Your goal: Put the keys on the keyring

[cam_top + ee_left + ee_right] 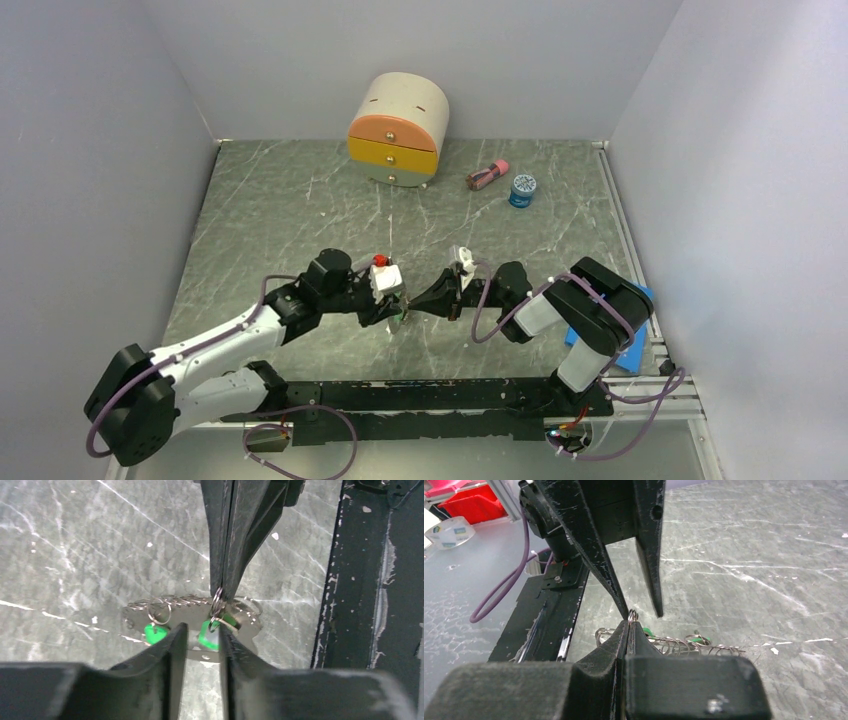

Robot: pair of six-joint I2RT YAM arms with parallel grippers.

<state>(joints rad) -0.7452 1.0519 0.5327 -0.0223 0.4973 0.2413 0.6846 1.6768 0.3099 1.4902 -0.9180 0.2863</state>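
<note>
In the left wrist view the right gripper [223, 587] drops from the top centre, its jaws pressed together on the keyring [216, 599], which seems to be a small loop pinched at the tips. The keys [209, 634] hang just beneath it at lower centre, between the parted fingers of the left gripper [202, 635], which hold nothing. In the top view both arms reach inward and meet tip to tip mid-table, the left one nearer the keys.
</note>
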